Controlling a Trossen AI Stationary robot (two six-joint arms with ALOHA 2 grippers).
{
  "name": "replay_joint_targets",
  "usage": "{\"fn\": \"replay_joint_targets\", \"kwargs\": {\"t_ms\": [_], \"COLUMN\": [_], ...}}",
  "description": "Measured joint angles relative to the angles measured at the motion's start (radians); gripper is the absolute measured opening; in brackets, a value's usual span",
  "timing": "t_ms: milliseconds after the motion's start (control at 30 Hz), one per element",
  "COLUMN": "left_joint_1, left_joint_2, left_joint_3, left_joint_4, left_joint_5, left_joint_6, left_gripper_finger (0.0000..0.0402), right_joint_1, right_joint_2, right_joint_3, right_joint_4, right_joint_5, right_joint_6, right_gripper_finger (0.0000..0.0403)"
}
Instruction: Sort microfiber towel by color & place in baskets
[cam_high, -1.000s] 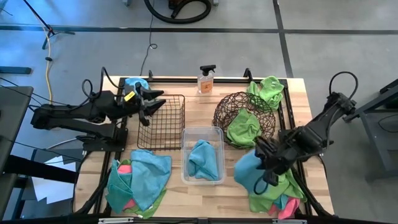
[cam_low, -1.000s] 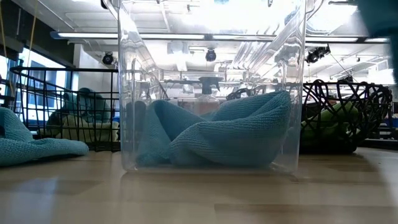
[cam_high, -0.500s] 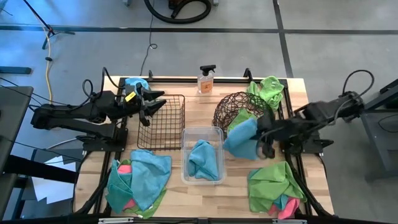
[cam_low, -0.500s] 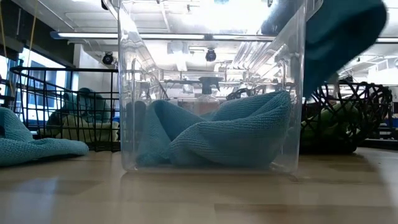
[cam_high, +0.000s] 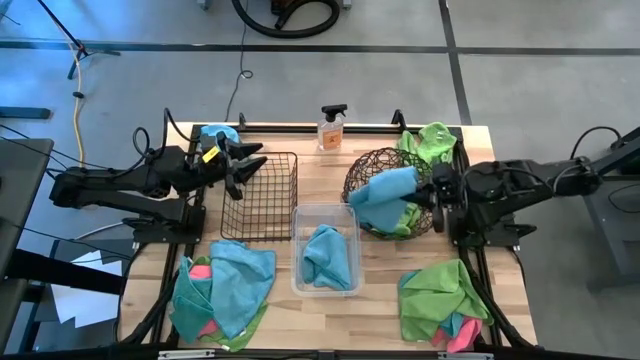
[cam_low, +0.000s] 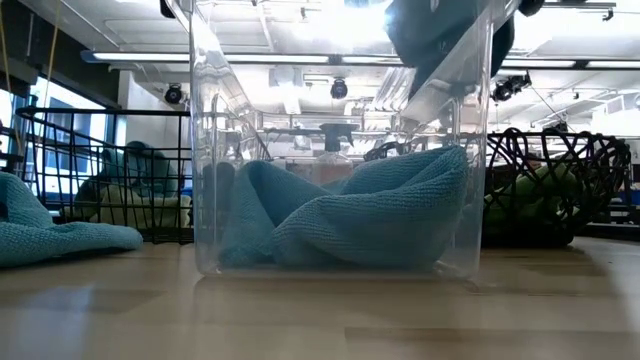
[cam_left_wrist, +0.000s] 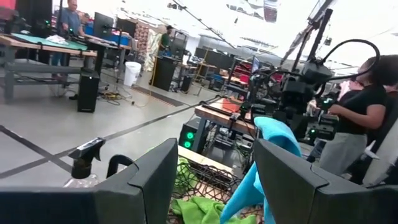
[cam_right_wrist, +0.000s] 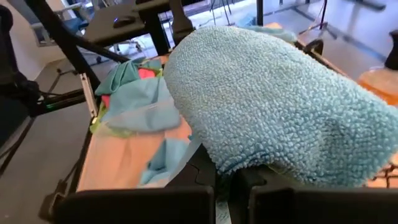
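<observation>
My right gripper (cam_high: 437, 195) reaches in from the table's right and is shut on a teal towel (cam_high: 385, 190), which hangs over the round woven basket (cam_high: 362, 168). That basket holds green towels (cam_high: 398, 215). The same teal towel fills the right wrist view (cam_right_wrist: 280, 106) and shows at the top of the low view (cam_low: 450, 35). The clear tub (cam_high: 300, 215) holds another teal towel (cam_high: 326, 257). My left gripper (cam_high: 243, 166) stands open over the left rim of the black wire basket (cam_high: 262, 195), with nothing between its fingers (cam_left_wrist: 149, 180). My right gripper holds the teal towel by a bunched part (cam_right_wrist: 249, 165) that drapes over the fingers and hides the place of contact. The fingers come nearly level from the table's right, slanting slightly down. The towel is lifted clear and sags slack above the woven basket.
Mixed piles of teal, green and pink towels lie at the near left (cam_high: 222, 290) and near right (cam_high: 440, 300). A green towel (cam_high: 432, 145) lies at the far right corner, a teal one (cam_high: 218, 132) at the far left. A spray bottle (cam_high: 331, 128) stands at the far edge.
My right gripper has gone from the near right pile toward the table's far edge, tipping from pointing down to nearly level. It stayed shut on the teal towel, which has been lifted off the pile and now hangs over the woven basket.
</observation>
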Motion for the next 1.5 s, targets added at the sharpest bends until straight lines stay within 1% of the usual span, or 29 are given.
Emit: {"fn": "replay_joint_targets", "kwargs": {"t_ms": [167,267,333,467,600,733,833,1133,1333,1500], "left_joint_1": [0.0,0.0,0.0,0.0,0.0,0.0,0.0,0.0,0.0,0.0], "left_joint_2": [0.0,0.0,0.0,0.0,0.0,0.0,0.0,0.0,0.0,0.0], "left_joint_3": [0.0,0.0,0.0,0.0,0.0,0.0,0.0,0.0,0.0,0.0], "left_joint_4": [0.0,0.0,0.0,0.0,-0.002,-0.005,-0.005,-0.004,-0.003,0.002], "left_joint_5": [0.0,-0.01,-0.016,-0.016,-0.016,0.011,0.026,0.027,0.027,0.027], "left_joint_6": [0.016,0.017,0.017,0.018,0.019,0.075,0.095,0.156,0.163,0.229], "left_gripper_finger": [0.02,0.02,0.02,0.02,0.02,0.02,0.02,0.02,0.02,0.02], "right_joint_1": [-0.066,-0.106,-0.131,-0.181,-0.218,-0.255,-0.278,-0.293,-0.293,-0.293], "right_joint_2": [0.016,0.031,0.044,0.067,0.081,0.09,0.094,0.094,0.102,0.119], "right_joint_3": [-0.014,-0.014,-0.014,-0.014,-0.014,-0.014,-0.014,-0.014,-0.014,-0.014], "right_joint_4": [0.116,0.175,0.184,0.175,0.185,0.242,0.269,0.304,0.385,0.41], "right_joint_5": [-0.053,-0.062,-0.061,-0.077,-0.144,-0.203,-0.219,-0.227,-0.227,-0.228], "right_joint_6": [-0.138,-0.212,-0.255,-0.239,-0.255,-0.28,-0.283,-0.28,-0.309,-0.323], "right_gripper_finger": [0.0,0.0,0.0,0.0,0.0,0.0,0.0,0.0,0.0,0.0]}}
